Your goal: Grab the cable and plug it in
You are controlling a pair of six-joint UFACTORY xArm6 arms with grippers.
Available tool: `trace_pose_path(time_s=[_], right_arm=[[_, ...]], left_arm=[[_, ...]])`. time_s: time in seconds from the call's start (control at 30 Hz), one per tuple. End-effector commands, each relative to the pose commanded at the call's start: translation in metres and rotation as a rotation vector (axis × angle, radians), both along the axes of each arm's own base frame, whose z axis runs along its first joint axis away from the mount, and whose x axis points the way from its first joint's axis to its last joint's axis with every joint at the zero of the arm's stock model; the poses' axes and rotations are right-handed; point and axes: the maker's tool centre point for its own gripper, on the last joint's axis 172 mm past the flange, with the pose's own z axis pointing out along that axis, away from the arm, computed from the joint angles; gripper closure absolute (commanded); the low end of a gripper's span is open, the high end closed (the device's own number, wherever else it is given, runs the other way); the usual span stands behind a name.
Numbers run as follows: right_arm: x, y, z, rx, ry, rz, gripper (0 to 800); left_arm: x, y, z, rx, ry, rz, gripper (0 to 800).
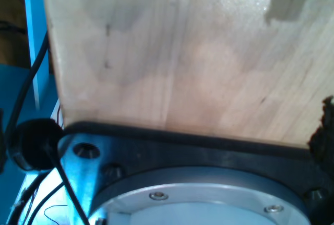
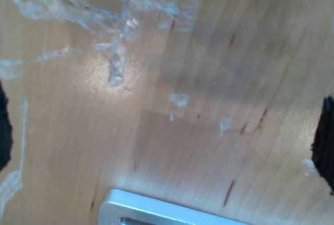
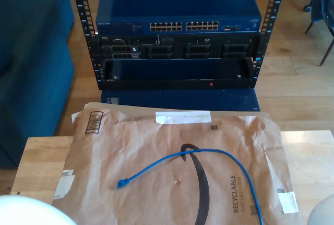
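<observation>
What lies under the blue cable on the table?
The blue cable rests on a flattened brown paper mailer, which lies on the wooden table. Whatever is beneath the mailer, besides the table, is covered and cannot be seen.

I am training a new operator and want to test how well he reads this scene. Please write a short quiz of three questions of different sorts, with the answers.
1. True or false: the blue cable is already plugged into the switch in the rack.
2. What does the cable lie on? A) bare wood of the table B) a brown paper mailer C) the floor
3. Fill in: the cable's free plug end lies toward the exterior view's ____ side.

Key
1. False: it lies loose, apart from the rack.
2. B: the brown paper mailer, spread over the wooden table.
3. Left.
</observation>
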Motion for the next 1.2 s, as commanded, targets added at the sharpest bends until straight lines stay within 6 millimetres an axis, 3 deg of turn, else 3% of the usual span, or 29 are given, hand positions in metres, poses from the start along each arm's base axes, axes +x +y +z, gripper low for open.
trace_pose_path(time_s=[0.13,0.27,0.47,0.63,0.73,1.0,1.1,1.2], right_arm=[[0.000,-0.008,0.007,-0.013,0.003,-0.035,3],[0.002,-0.020,0.029,-0.029,0.006,-0.071,3],[0.011,-0.033,0.069,-0.002,0.016,-0.141,7],[0.032,-0.062,0.112,-0.053,0.021,-0.180,8],[0.063,-0.068,0.126,-0.065,0.030,-0.171,18],[0.140,-0.070,0.152,-0.065,0.060,-0.192,18],[0.171,-0.060,0.162,-0.074,0.060,-0.180,16],[0.191,-0.038,0.170,-0.059,0.080,-0.166,14]], left_arm=[[0.000,-0.002,-0.001,-0.005,0.002,-0.001,0],[-0.003,0.005,0.006,0.006,0.010,-0.007,0],[-0.006,0.012,0.044,-0.034,0.016,0.010,0],[-0.002,0.046,0.070,0.067,0.027,0.016,0],[0.015,0.062,0.080,0.100,0.057,0.000,0],[0.086,0.059,0.114,0.094,0.187,-0.048,0],[0.114,0.056,0.127,0.127,0.229,-0.056,0],[0.135,0.049,0.136,0.155,0.259,-0.068,0]])
